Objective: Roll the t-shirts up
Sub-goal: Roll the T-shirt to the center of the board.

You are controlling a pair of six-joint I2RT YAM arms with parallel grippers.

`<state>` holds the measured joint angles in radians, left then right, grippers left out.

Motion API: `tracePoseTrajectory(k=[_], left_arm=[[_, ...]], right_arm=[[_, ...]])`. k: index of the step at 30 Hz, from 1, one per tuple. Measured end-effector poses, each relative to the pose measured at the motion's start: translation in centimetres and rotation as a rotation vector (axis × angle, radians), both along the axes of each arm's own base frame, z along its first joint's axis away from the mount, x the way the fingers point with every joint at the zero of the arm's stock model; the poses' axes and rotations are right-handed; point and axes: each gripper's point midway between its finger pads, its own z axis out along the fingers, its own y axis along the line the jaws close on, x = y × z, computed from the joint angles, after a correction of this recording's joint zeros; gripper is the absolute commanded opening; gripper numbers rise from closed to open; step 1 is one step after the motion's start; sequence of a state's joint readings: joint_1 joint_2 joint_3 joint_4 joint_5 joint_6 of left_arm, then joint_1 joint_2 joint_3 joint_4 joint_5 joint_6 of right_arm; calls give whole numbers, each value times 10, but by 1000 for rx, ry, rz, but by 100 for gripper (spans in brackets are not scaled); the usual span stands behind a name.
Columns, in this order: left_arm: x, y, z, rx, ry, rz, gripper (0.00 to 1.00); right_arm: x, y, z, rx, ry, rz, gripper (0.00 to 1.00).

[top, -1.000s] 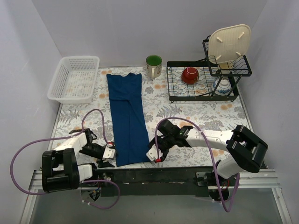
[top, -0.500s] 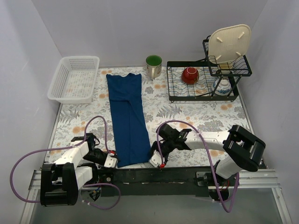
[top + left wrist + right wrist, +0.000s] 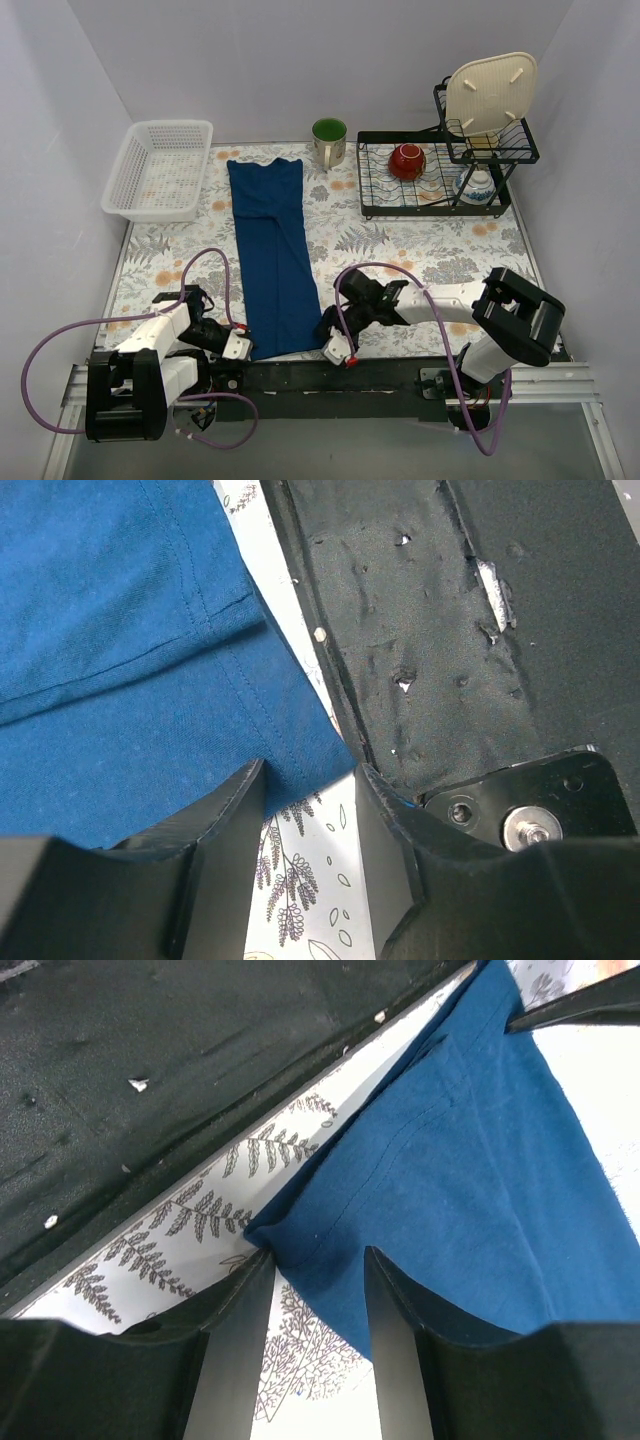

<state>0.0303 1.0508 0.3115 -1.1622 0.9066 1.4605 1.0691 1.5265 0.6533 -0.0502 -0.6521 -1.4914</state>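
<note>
Top external view: the left fingers (image 3: 225,820) stand narrowly apart around the near left corner of the dark blue t-shirt (image 3: 270,250), folded long and flat on the bench (image 3: 400,250); the right fingers (image 3: 235,1310) stand likewise around its near right corner

High rear overview — close wrist views — t-shirt hem (image 3: 285,340) in all three
</note>
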Motion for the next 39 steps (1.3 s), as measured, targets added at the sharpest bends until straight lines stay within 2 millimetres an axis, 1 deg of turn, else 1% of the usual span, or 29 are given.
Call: tracePoseTrajectory(k=[1, 2, 5, 6, 8, 9, 14, 17, 22, 24, 28, 32, 35, 39], left_arm=[[0, 0, 0, 0, 0, 0, 10], [0, 0, 0, 0, -1, 0, 7], [0, -1, 1, -2, -12, -8, 0], [0, -1, 2, -3, -15, -11, 0], [-1, -2, 3, -10, -13, -11, 0], [0, -3, 3, -14, -15, -10, 0], [4, -3, 6, -20, -44, -2, 0], [5, -4, 14, -23, -36, 1, 0], [24, -4, 38, -27, -120, 2, 0], [26, -4, 46, -29, -151, 2, 0], [27, -5, 55, -30, -167, 3, 0], [33, -4, 61, -23, -86, 42, 0], [45, -3, 66, -14, 7, 100, 0], [55, -2, 69, -3, 98, 185, 0]], right_arm=[[0, 0, 0, 5, -1, 4, 49], [-1, 0, 0, 10, -3, 9, 48], [-6, 1, 0, 23, -12, 37, 38], [-8, 0, -1, 22, -13, 47, 32], [-12, -2, -3, 13, -7, 60, 25], [-15, -3, -5, 3, 1, 67, 19], [-18, -5, -6, -35, 49, 48, 11], [-20, -8, -6, -84, 110, -5, 5], [-17, -15, 0, -164, 221, -126, 1], [-13, -16, 4, -185, 259, -177, 1], [-4, -14, 15, -211, 329, -271, 1], [10, -8, 32, -218, 401, -370, 1], [17, -5, 42, -216, 437, -417, 1], [23, -1, 48, -241, 502, -464, 1]])
